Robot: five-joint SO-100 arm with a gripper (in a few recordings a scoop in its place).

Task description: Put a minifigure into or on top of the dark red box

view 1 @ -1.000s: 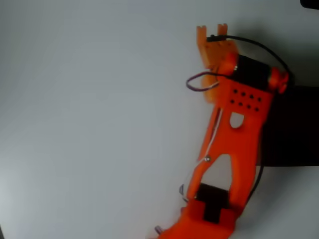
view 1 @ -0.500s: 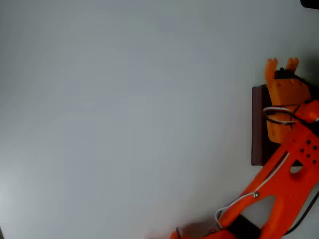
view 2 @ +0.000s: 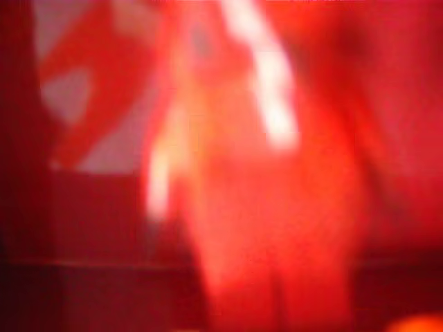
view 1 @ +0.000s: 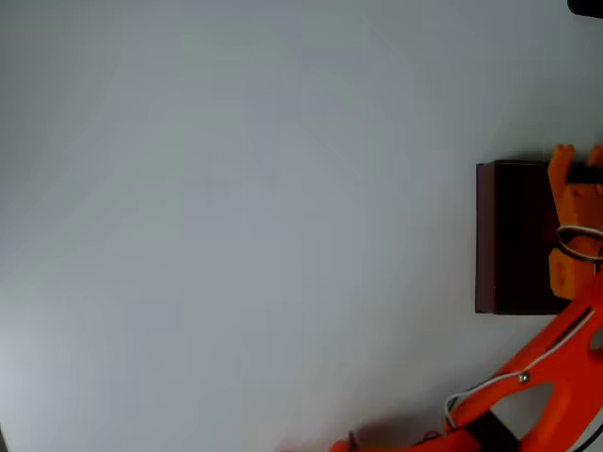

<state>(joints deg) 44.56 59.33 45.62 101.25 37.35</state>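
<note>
The orange arm (view 1: 537, 386) reaches up along the overhead view's right edge — claw (view 1: 577, 155) partly cropped.

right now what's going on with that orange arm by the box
An orange robot arm reaches over the dark red box at the right edge of the overhead view. Its gripper sits above the box. The wrist view is a red blur, so I can't tell whether the fingers are holding a minifigure or are open or shut. The rest of the white table is bare.
</note>
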